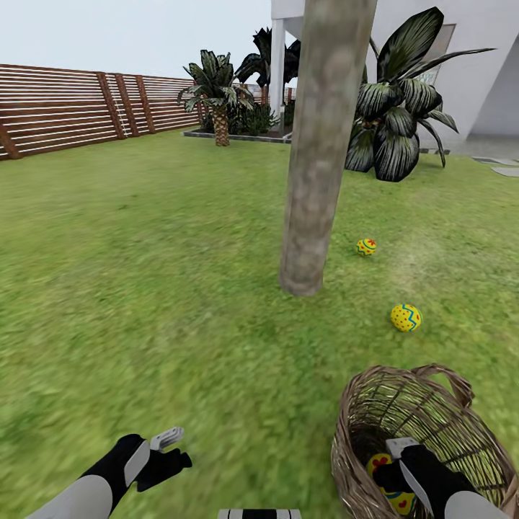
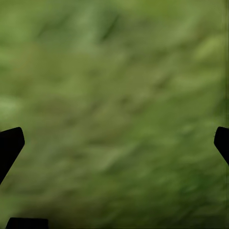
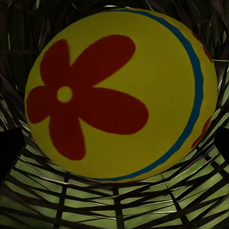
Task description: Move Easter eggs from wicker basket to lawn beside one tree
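Yellow egg with a red flower and blue band (image 3: pixel 121 93) sits on the woven floor of the wicker basket (image 1: pixel 461 425), dead ahead of the right gripper (image 1: pixel 396 468), which is reaching down inside the basket. In the right wrist view only two dark fingertips (image 3: pixel 9 148) show at the frame edges, wide of the egg on both sides; fingers look spread, not yet pinching. The head view shows the same egg (image 1: pixel 386 481) low in the basket, partly behind the gripper.

Two other eggs are out on the lawn (image 1: pixel 144 288): one (image 1: pixel 366 247) near the tree trunk (image 1: pixel 317 158), one (image 1: pixel 406 317) a bit farther out, between trunk and basket.

Left gripper (image 1: pixel 167 450) hangs over bare grass, tips at the edges of its wrist view, so spread and empty.

Step, my read: grab the last egg.
- Keep the egg centred between the fingers.
- Close across the widest part; a round shell will likely squirt out of a high pinch.
- Lift straight up, clear of rim and handle (image 1: pixel 450 382).
- Place near the trunk, beside the other two.
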`<state>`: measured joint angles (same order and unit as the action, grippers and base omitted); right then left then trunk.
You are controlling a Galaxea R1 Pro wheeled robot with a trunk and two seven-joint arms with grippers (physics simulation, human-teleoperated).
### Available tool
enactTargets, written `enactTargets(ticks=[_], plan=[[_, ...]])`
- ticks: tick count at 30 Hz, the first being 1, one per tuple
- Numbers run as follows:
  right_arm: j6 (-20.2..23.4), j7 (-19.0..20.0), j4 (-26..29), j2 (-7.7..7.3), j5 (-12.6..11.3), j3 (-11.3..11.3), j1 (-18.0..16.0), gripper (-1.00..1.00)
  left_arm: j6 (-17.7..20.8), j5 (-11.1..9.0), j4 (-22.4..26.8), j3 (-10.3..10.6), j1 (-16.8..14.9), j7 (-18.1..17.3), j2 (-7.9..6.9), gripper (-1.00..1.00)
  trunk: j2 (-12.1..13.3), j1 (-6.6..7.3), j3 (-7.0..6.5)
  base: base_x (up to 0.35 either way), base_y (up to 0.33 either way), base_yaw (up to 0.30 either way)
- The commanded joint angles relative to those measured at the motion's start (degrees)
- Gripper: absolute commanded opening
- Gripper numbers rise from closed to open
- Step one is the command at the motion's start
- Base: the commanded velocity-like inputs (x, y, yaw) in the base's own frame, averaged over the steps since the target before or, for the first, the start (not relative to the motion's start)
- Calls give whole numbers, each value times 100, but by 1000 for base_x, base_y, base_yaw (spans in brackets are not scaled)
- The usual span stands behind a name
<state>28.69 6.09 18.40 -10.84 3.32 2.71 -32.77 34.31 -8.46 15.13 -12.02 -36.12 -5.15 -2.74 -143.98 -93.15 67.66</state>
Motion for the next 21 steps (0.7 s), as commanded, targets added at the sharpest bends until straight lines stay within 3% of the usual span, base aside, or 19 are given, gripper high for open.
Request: enactTargets(ticks=[1,8,21], plan=[[32,33,11,-5,37,27,-1,100,36,-42,8,-11,-1,5,0,100,-2,1,5,0,0,0],[32,33,14,-6,37,27,-1,100,35,-42,8,-11,-1,5,2,100,-7,-9,93,0,0,0],[32,32,10,2,37,30,-1,100,32,-42,8,-11,-1,5,39,100,-7,-9,93,0,0,0]])
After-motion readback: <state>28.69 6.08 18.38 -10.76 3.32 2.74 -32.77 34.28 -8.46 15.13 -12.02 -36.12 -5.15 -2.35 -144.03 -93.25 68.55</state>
